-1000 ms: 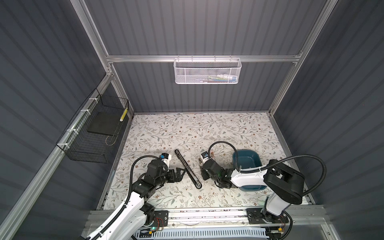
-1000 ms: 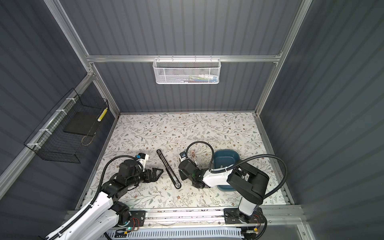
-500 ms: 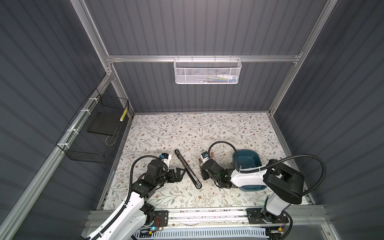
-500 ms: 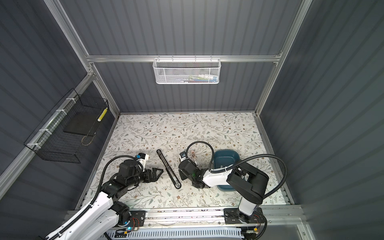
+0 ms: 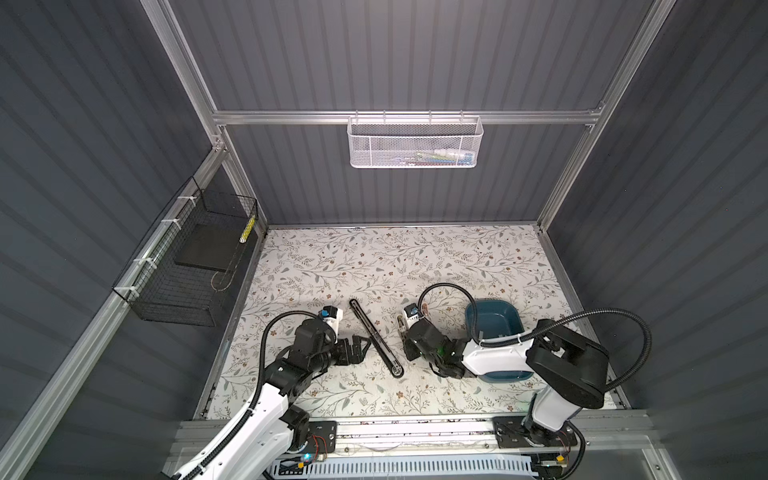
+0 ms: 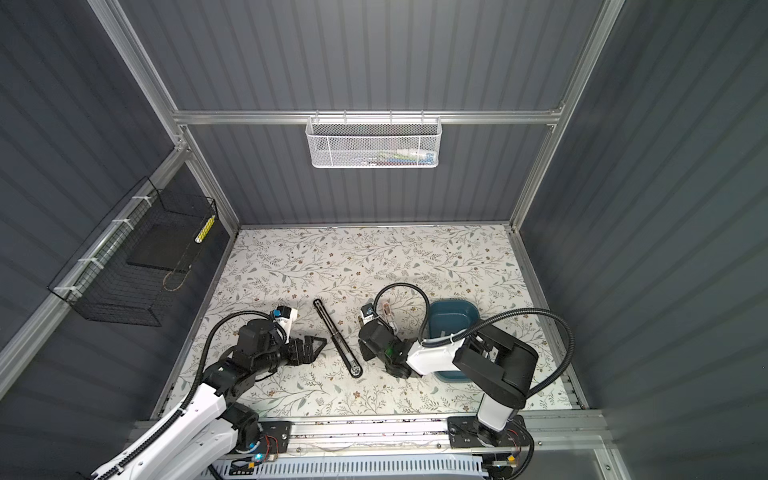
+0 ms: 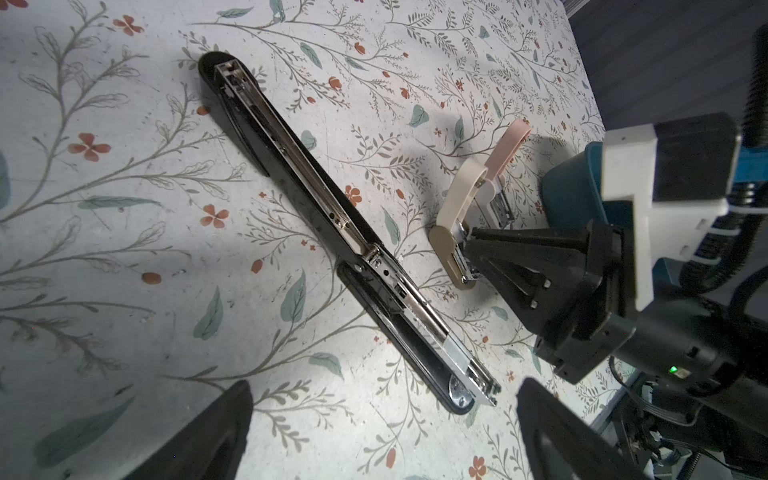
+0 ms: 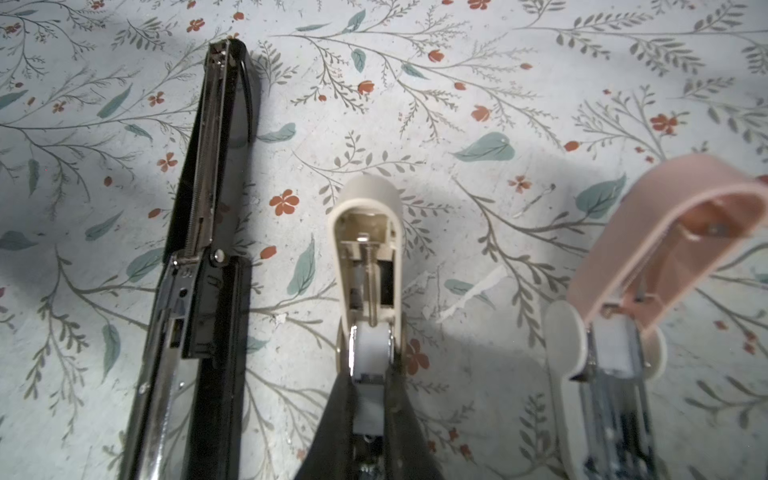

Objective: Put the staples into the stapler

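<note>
Three staplers lie hinged open on the flowered mat. The long black stapler (image 5: 376, 337) (image 7: 332, 224) (image 8: 199, 257) lies flat with its metal channel up. My left gripper (image 5: 361, 345) (image 7: 384, 386) stands open just beside its front end, touching nothing. My right gripper (image 8: 371, 374) (image 7: 467, 237) is shut on the metal channel of the small cream stapler (image 8: 368, 208) (image 7: 457, 195), whose lid is swung back. A pink stapler (image 8: 665, 232) (image 7: 509, 145) lies next to it. A pale block sits between the right fingers; I cannot tell whether it is staples.
A blue bowl (image 5: 492, 307) (image 6: 453, 305) stands right behind the right wrist. A white mesh basket (image 5: 415, 147) hangs on the back wall and a black wire basket (image 5: 187, 274) on the left wall. Small torn paper scraps (image 8: 469, 297) lie between the cream and pink staplers.
</note>
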Available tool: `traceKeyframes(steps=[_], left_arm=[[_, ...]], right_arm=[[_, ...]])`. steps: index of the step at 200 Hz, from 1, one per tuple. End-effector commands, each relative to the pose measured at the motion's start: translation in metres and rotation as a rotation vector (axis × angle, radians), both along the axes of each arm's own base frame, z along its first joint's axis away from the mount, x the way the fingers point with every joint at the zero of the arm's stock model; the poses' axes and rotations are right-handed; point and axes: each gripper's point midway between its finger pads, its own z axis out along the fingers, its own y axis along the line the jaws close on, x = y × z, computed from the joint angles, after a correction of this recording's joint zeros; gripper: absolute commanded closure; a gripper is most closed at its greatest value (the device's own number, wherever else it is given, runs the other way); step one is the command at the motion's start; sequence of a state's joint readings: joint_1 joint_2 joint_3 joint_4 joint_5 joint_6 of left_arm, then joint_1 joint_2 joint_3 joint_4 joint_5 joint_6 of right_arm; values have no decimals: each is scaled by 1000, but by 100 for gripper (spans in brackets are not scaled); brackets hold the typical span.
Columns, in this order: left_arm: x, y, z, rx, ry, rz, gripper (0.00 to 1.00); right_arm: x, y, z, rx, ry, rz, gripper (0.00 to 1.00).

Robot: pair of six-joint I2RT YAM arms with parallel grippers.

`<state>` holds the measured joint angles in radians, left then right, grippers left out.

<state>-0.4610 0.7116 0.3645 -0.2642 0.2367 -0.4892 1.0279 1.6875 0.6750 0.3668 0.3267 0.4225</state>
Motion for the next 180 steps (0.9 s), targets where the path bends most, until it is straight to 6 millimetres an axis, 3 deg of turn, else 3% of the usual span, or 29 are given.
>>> traceKeyframes(steps=[1, 71, 150, 180], left_arm=[[0, 0, -1, 9, -8, -12, 1], [0, 1, -2, 11, -5, -10, 1], [0, 0, -1, 11, -7, -13, 1], [0, 1, -1, 9, -8, -11, 1]], right_arm=[[0, -13, -4, -29, 2, -26, 91], [-6, -13, -10, -31, 38, -13, 91], [-34, -20, -22, -79, 135, 8, 90], [-38, -21, -24, -97, 148, 15, 83]])
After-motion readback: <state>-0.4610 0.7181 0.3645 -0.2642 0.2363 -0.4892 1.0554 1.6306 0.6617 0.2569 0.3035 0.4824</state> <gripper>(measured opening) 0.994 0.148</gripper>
